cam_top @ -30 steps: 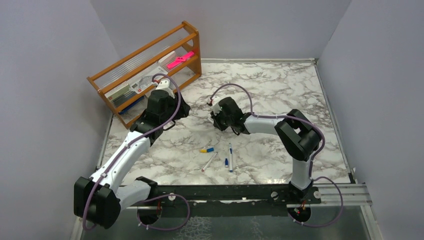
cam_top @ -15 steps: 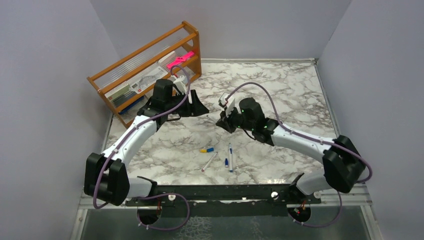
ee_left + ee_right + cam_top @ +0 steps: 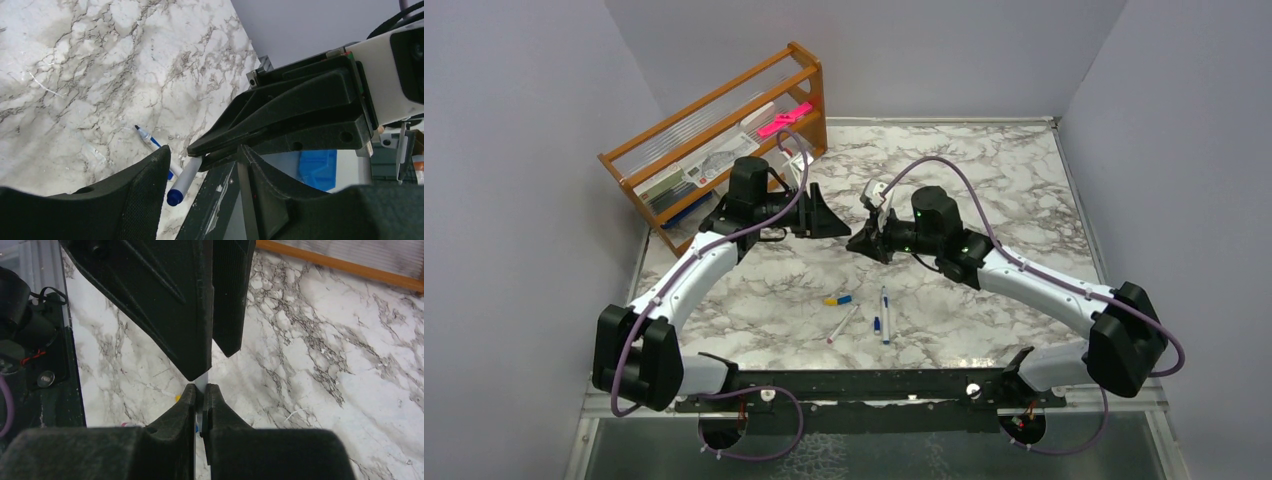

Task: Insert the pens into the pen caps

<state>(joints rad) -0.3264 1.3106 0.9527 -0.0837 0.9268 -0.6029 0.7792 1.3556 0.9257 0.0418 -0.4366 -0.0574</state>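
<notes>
A wooden rack (image 3: 714, 140) is seen at the far left of the tabletop (image 3: 984, 180). A pink thing (image 3: 785, 119) is kept at its right end. Flat pale things are kept in the rest of it, and what they are cannot be told.

A white pen (image 3: 184, 180) is gripped by the shut right pincer (image 3: 200, 387), above the middle of the tabletop. Its long axis is laid about left to right. Its blue end is pointed left, in between the spread fingers of the left pincer (image 3: 829, 212). Whether it is touched by them cannot be told.

Nearer, a blue pen (image 3: 884, 315) is laid near to far, tip far. A blue cap (image 3: 876, 324) is found just left of it. A red pen (image 3: 843, 323) is laid slanted, red tip near and left. A yellow cap (image 3: 837, 299) is laid just beyond it.
</notes>
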